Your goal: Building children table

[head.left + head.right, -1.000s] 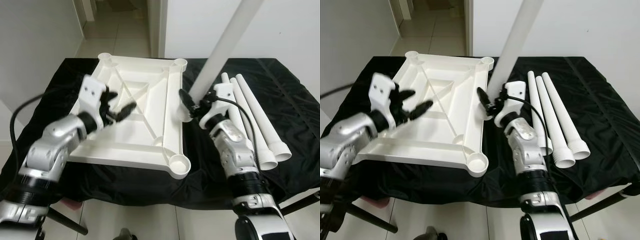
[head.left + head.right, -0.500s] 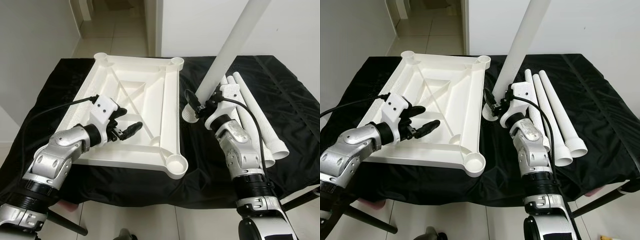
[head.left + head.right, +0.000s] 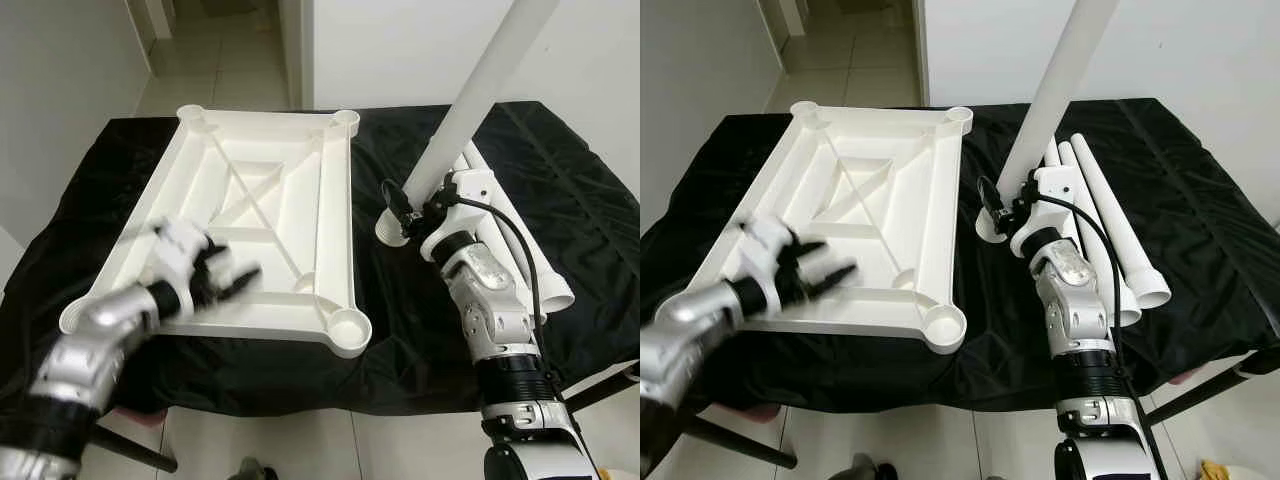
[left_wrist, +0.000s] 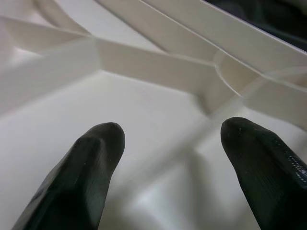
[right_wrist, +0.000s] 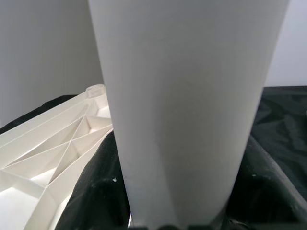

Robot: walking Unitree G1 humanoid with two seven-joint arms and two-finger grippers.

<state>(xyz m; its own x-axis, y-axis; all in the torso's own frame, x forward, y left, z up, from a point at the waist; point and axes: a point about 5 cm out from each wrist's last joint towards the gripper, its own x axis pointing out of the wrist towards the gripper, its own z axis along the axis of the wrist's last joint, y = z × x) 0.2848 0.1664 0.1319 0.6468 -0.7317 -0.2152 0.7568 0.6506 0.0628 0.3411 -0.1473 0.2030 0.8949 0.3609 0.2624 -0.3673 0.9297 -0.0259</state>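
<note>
A white plastic tabletop (image 3: 335, 230) lies upside down on the black-covered table, ribs and corner sockets facing up. My left gripper (image 3: 240, 275) is blurred and hovers open over the near-left ribs (image 4: 158, 72), holding nothing. My right gripper (image 3: 405, 210) is shut on a white table leg (image 3: 470, 110). The leg stands steeply tilted, and its flared foot (image 3: 388, 230) is held well above the cloth, right of the tabletop's edge. In the right wrist view the leg (image 5: 187, 105) rises close in front.
Three loose white legs (image 3: 1110, 220) lie side by side on the cloth behind and right of my right arm. The nearest corner socket (image 3: 349, 326) sits by the table's front edge. A tiled hallway (image 3: 230, 60) opens beyond the table.
My left gripper has drawn back from the tabletop's middle to its near-left part, still open. The right gripper keeps its hold on the leg. The camera view has shifted.
</note>
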